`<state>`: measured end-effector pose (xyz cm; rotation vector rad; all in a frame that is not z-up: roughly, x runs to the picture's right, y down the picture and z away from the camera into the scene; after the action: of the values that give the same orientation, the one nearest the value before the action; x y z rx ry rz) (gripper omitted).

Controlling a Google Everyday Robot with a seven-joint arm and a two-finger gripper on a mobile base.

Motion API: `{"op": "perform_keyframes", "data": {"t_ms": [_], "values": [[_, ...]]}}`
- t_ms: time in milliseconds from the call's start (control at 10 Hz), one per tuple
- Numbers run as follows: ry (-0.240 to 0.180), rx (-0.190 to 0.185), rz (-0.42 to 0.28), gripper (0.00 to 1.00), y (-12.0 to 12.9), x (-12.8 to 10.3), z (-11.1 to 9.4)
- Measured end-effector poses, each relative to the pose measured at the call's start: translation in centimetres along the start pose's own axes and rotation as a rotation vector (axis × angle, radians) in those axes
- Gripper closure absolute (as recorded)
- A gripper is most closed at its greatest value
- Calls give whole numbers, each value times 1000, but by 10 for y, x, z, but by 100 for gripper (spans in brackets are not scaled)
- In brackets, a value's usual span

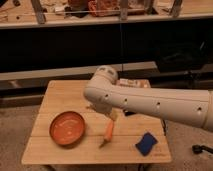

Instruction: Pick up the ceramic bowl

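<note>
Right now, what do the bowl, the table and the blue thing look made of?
The ceramic bowl: orange-red, glossy inside with a highlight, darker rim; looks like glazed ceramic. The table: pale matte wood, plank seams show. The blue thing: dull, soft-looking, perhaps sponge or cloth; can't tell. The gripper hangs just right of the bowl, not touching it.

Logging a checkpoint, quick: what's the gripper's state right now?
Gripper: open; it hangs just right of the ceramic bowl, above the table.
</note>
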<state>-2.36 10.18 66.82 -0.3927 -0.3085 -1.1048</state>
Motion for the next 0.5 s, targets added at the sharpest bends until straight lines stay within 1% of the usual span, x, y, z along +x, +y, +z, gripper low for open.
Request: {"op": "perform_keyframes", "data": {"t_ms": [500], "values": [[2,3,-60,20,-11,-3,-1]]}}
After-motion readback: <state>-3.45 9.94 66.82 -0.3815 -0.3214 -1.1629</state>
